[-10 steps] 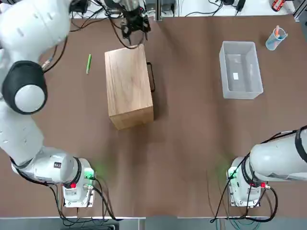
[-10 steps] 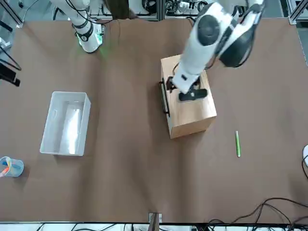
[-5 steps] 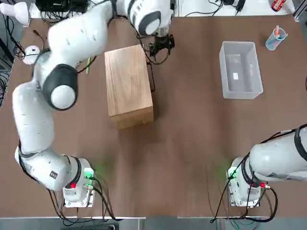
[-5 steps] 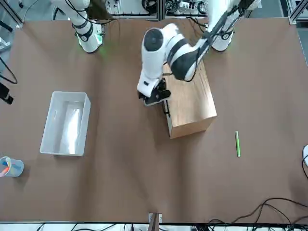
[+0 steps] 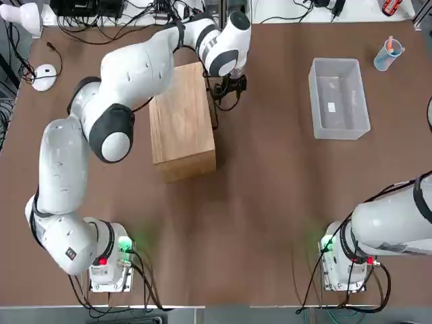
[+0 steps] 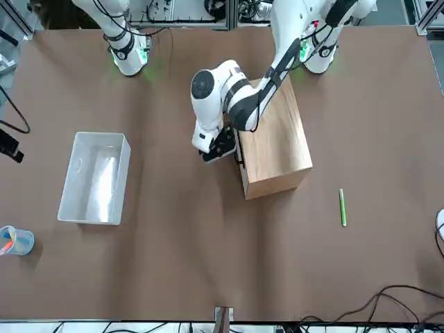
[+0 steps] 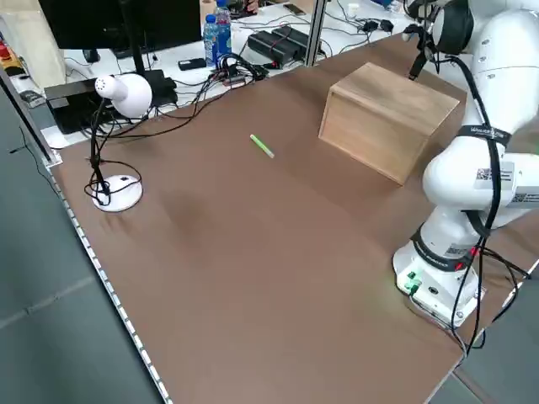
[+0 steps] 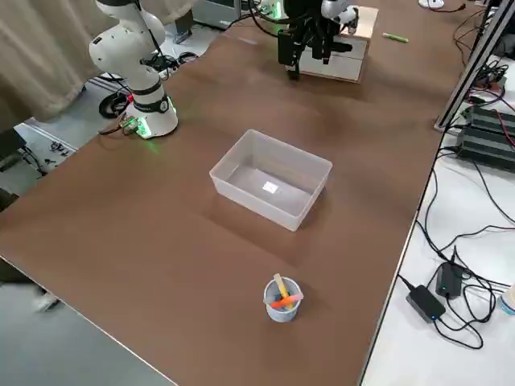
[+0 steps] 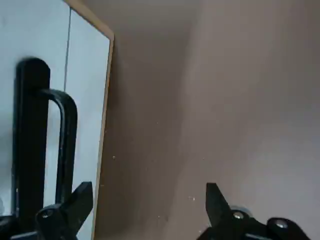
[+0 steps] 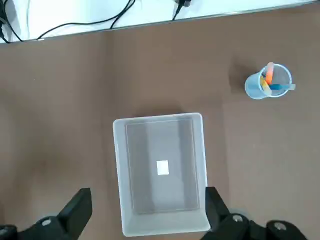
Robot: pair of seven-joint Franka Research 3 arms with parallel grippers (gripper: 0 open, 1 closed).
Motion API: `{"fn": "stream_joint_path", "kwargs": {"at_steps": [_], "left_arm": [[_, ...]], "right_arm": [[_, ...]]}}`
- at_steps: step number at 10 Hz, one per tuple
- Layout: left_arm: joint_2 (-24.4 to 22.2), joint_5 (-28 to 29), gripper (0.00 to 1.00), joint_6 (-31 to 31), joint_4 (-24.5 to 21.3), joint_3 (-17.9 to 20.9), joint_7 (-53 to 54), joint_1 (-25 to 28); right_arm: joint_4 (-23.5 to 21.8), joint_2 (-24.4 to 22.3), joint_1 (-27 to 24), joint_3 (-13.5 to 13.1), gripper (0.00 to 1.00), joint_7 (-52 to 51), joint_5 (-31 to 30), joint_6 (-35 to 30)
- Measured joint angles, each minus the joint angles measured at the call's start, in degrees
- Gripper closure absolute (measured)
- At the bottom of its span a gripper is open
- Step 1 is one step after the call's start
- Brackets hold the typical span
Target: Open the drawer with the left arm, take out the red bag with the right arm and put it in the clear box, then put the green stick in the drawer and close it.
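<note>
The left gripper is hovering released beside the drawer handle (drawer shut), lining up to pull; the right gripper is idling, released.

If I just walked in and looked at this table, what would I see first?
First you'd see the big white left arm bending over the wooden cabinet in the middle of the brown table, its open black hand right by the drawer's black handle. Next, the empty clear box off to one side, with a little blue cup near it. The tiny green stick lies alone on the cabinet's other side.
</note>
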Motion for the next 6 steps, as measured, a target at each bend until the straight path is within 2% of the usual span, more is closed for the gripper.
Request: {"fn": "stream_joint_path", "kwargs": {"at_steps": [3, 6], "left_arm": [[-0.32, 0.00, 0.00, -5.48, 1.33, -0.04, 0.00, -0.02], [-0.60, 0.00, 0.00, -6.49, 1.42, -0.02, 0.04, -0.02]], "right_arm": [[-0.65, 3.39, 0.10, 0.05, 0.00, 0.00, -0.04, -0.01], [-0.53, 5.84, 0.45, 0.09, 0.00, 0.00, -0.04, 0.63]]}}
